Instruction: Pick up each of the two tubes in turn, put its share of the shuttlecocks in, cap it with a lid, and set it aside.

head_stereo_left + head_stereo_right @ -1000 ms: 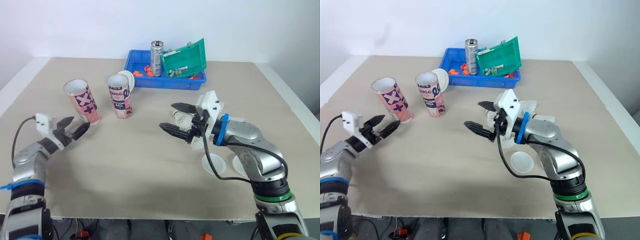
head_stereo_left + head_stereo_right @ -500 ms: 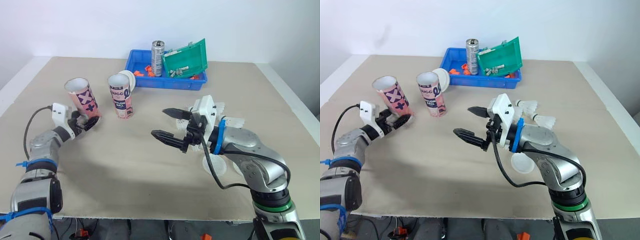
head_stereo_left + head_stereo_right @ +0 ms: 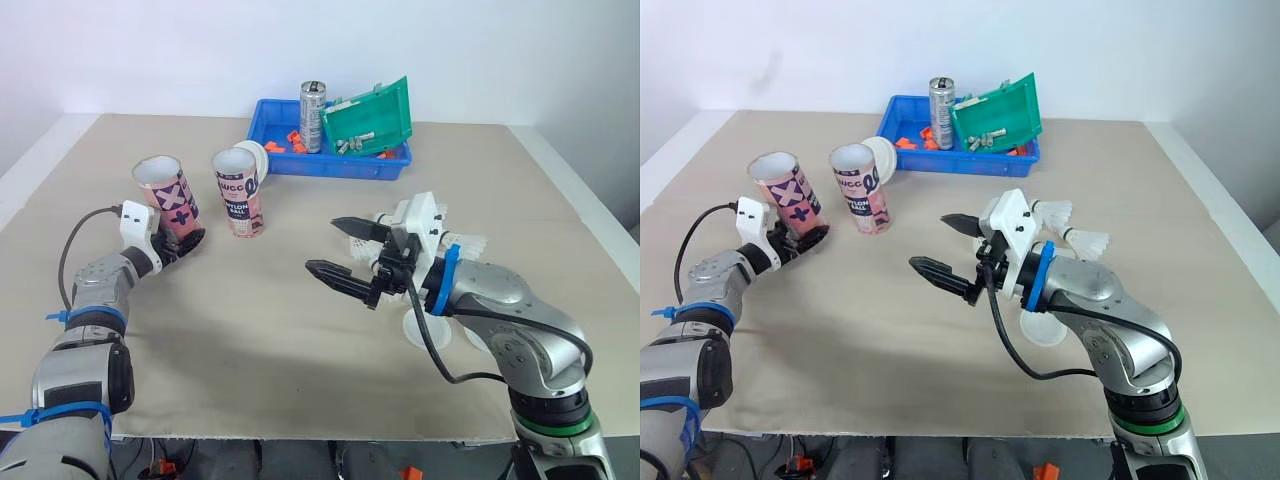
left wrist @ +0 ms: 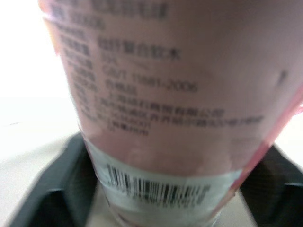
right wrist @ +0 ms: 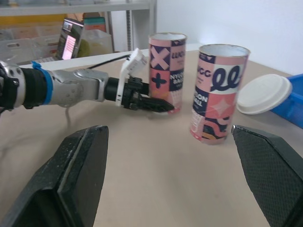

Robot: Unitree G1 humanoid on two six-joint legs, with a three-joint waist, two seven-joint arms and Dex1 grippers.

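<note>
On the table [image 3: 250,340], the blue bin [image 3: 300,168] at the far edge serves as landmark. Just in front of its left corner stands an open pink tube with "LL" print [image 3: 238,192], upright, and a white lid [image 3: 259,160] leans between this tube and the bin. Further left of the bin, near the first tube, stands the pink tube with X pattern [image 3: 166,195], also open. The left gripper [image 3: 182,242] is at the foot of this tube, which is inside it; I cannot tell if it clamps the tube or is only around it. In front of the bin, towards the right, the right gripper [image 3: 322,245] hangs over the table, spread wide and holding nothing. Behind its wrist lie white shuttlecocks [image 3: 1080,228], and under its forearm a flat white lid [image 3: 1040,328]. In the bin stand a metal can [image 3: 313,115] and a tilted green tray [image 3: 372,113].
</note>
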